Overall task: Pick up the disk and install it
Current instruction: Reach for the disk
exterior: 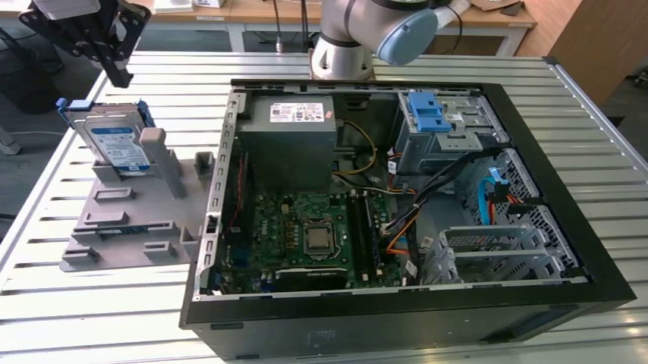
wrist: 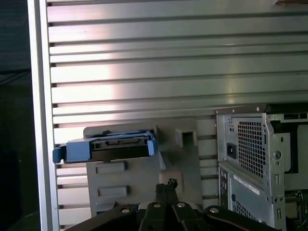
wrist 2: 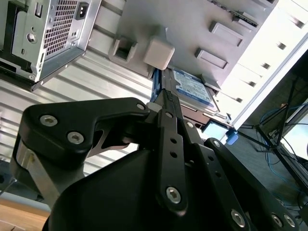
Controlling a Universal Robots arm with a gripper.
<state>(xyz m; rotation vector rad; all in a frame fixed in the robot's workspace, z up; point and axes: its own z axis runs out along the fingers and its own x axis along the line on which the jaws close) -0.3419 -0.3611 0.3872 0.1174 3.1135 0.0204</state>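
We see our tool [exterior: 121,77] closed narrow and empty above the disk [exterior: 117,144], which stands upright in its grey stand [exterior: 132,220] on the bench [exterior: 61,318].

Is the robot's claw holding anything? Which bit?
Nothing. The gripper hangs empty, clear of the disk, which stands in its grey holder.

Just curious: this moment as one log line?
gripper: shut, empty, near disk | disk: upright in grey holder | computer case: open

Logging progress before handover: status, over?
Gripper shut, empty, hovering above the disk. Disk upright in grey holder, outside the computer case. Nothing between them.
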